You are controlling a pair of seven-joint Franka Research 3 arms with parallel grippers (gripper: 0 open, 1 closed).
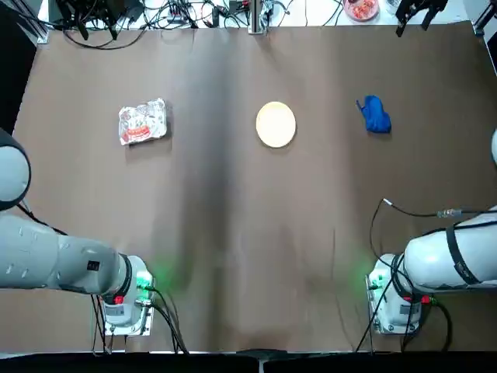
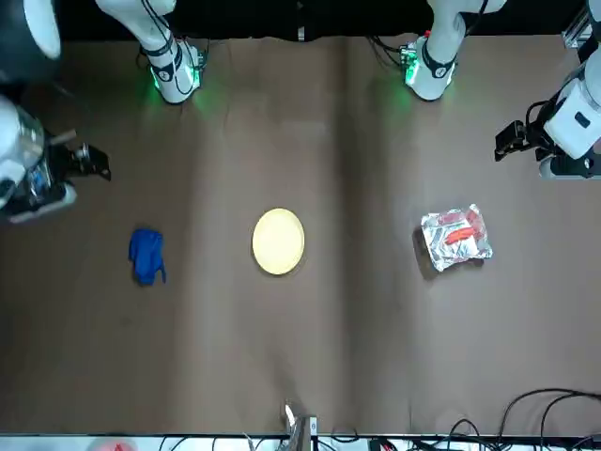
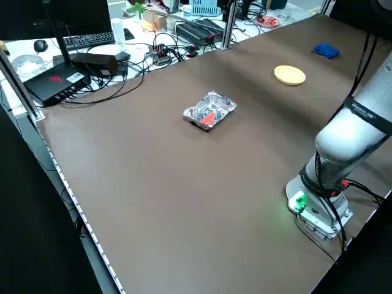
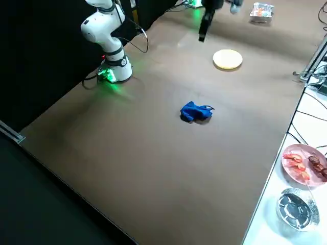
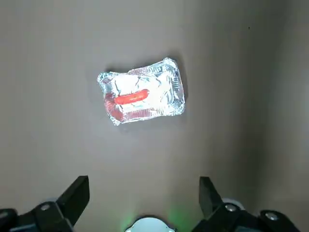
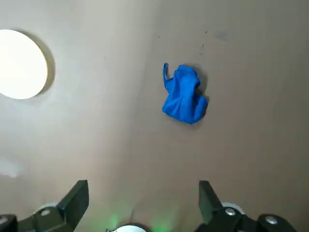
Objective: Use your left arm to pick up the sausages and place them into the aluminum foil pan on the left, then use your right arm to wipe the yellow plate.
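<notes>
Sausage [image 1: 138, 134] in pan [image 1: 158, 113], left of plate [image 1: 276, 124]

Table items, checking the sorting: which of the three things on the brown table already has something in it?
The aluminum foil pan, on the robot's left: the sausage lies inside. The yellow plate at centre is bare, and the blue cloth holds nothing.

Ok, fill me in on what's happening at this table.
Nothing is being handled right now. The sausage already lies inside the foil pan on the robot's left side of the table. The yellow plate sits bare in the middle, and the blue cloth lies untouched on the right. The left gripper hangs above the pan and the right gripper above the cloth, both with jaws open and empty. Wiping the plate has not begun.
</notes>
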